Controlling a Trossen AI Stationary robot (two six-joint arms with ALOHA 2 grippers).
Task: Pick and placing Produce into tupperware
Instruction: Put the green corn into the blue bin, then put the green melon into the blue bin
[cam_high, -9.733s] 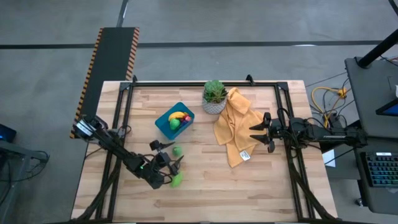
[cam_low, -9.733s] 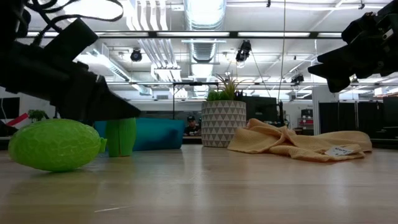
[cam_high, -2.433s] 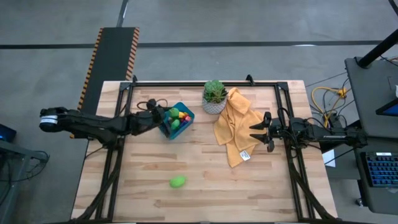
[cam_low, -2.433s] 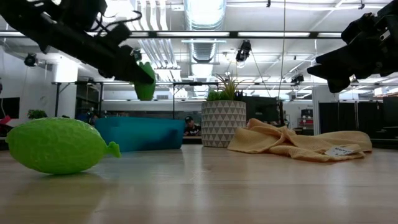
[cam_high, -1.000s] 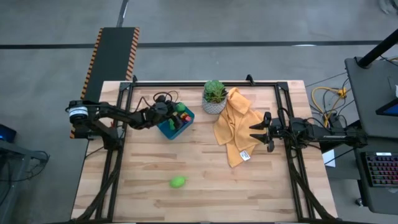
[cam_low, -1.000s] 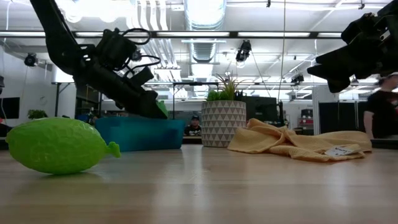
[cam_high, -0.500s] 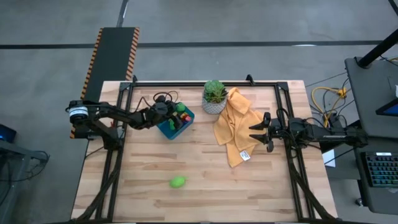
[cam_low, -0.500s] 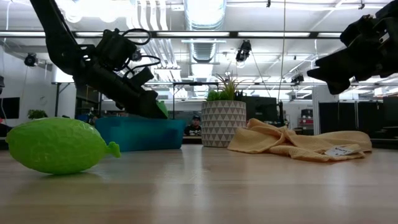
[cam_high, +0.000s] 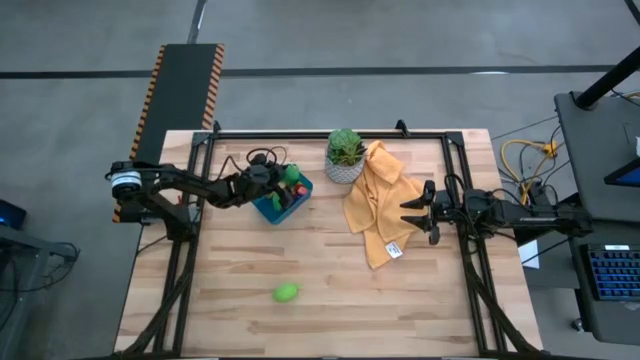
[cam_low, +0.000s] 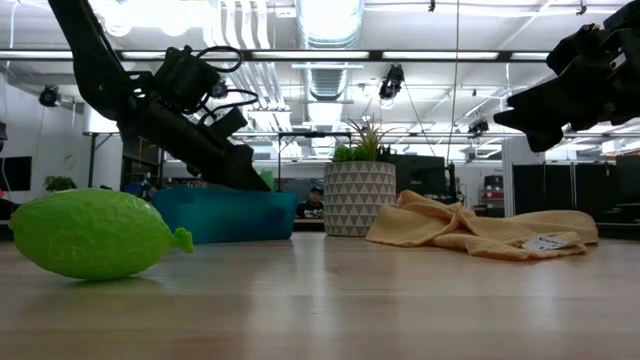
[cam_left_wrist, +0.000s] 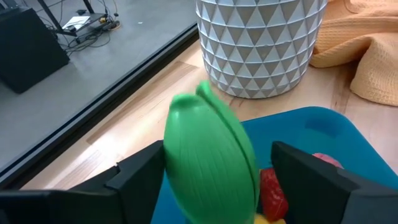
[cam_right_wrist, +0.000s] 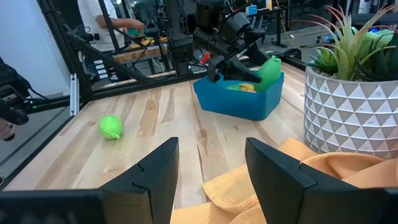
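Left wrist view shows my left gripper (cam_left_wrist: 217, 168) spread around the green produce piece (cam_left_wrist: 208, 155), poised over the blue tupperware (cam_left_wrist: 348, 149). I should widen fully, let it settle beside the red piece (cam_left_wrist: 272, 190), then lift straight. My right gripper (cam_high: 412, 212) waits with fingers apart beside the yellow cloth (cam_high: 378, 200).

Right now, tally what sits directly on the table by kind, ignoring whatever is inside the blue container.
Blue tupperware: 1
Potted plant: 1
Yellow cloth: 1
Loose green toy fruit: 1
Total: 4
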